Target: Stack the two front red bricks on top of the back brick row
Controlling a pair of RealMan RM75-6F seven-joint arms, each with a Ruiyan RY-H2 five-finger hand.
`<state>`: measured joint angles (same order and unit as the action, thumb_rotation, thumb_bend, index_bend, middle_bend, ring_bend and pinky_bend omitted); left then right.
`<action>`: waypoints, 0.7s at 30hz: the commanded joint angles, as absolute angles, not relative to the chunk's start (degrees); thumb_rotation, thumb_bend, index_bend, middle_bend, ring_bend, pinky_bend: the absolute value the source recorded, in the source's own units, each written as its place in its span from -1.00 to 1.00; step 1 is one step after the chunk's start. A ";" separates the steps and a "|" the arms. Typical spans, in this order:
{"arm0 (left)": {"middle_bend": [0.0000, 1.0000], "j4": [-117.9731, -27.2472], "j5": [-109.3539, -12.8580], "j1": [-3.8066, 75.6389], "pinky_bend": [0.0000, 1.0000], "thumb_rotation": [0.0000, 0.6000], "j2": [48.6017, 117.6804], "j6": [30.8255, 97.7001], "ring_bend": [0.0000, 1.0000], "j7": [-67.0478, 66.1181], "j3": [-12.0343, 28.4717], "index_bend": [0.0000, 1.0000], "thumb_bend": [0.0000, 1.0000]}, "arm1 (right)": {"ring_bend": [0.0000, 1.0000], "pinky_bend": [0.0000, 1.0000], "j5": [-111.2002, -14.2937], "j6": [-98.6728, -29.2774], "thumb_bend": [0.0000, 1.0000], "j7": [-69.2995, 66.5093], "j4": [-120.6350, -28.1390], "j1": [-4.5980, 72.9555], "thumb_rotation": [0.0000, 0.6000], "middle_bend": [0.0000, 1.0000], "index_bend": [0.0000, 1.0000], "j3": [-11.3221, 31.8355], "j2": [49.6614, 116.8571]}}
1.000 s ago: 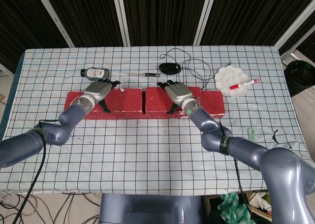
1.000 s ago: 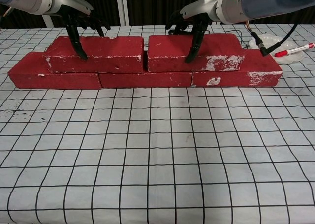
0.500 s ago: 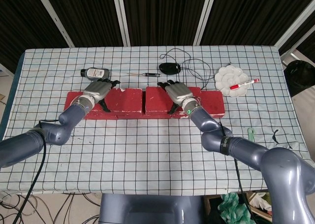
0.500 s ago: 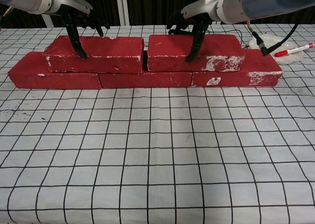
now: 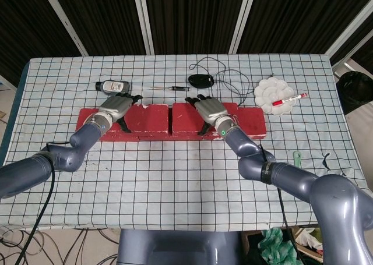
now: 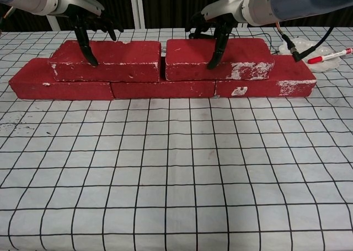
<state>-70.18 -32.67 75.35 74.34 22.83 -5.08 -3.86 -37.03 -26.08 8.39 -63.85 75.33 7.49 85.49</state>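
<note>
Already stacked: two red bricks atop the back brick row [image 6: 162,89], seen plainly from the chest view. Leftmost, the left hand [image 5: 116,108] draped over the left upper brick [image 6: 107,60], fingers [image 6: 83,41] reaching across its top toward the back edge, thumb down its front face; not gripping it, by the look of the open fingers. Just beyond that hand, lying on the checked tablecloth [image 5: 175,177], a small bottle [image 5: 110,87]. Next along, a narrow gap between the two upper bricks, sitting above the middle brick of the row. Then the right upper brick [image 6: 220,59], white-scuffed on its front face, under the right hand [image 5: 211,110] with fingers [image 6: 216,44] reaching back over the top and thumb down the front. Behind it, a thin screwdriver-like tool [image 5: 170,88], a black oval device [image 5: 201,79] and a looping black cable [image 5: 230,78]. Further right, a white palette dish [image 5: 274,92] with a red-and-white pen [image 5: 289,99] resting across its edge. Near the right table edge, a small green item [image 5: 297,158], too small to identify.
</note>
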 commanded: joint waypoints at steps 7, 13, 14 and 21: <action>-0.77 -70.32 -32.32 75.48 -0.93 1.00 74.16 22.85 -1.00 -5.14 -3.89 -0.95 -1.00 | -1.00 -0.77 -36.94 -26.12 -1.00 8.59 -64.11 75.40 1.00 -0.96 -1.00 7.43 85.35; -0.77 -70.31 -32.13 75.54 -0.93 1.00 74.08 22.91 -1.00 -5.24 -3.97 -0.95 -1.00 | -1.00 -0.77 -36.84 -26.16 -1.00 8.70 -64.43 75.48 1.00 -0.96 -1.00 7.44 85.05; -0.77 -70.31 -32.10 75.55 -0.93 1.00 74.07 22.91 -1.00 -5.24 -3.98 -0.95 -1.00 | -1.00 -0.77 -36.84 -26.17 -1.00 8.72 -64.49 75.49 1.00 -0.96 -1.00 7.44 85.01; -0.77 -70.89 -31.95 75.62 -0.93 1.00 73.58 23.34 -1.00 -5.33 -3.87 -0.95 -1.00 | -1.00 -0.77 -36.81 -26.61 -1.00 8.75 -65.46 75.54 1.00 -0.96 -1.00 7.70 84.42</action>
<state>-70.85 -31.95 75.60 73.62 23.30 -5.31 -3.88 -36.82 -26.58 8.77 -65.40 75.54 7.66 84.48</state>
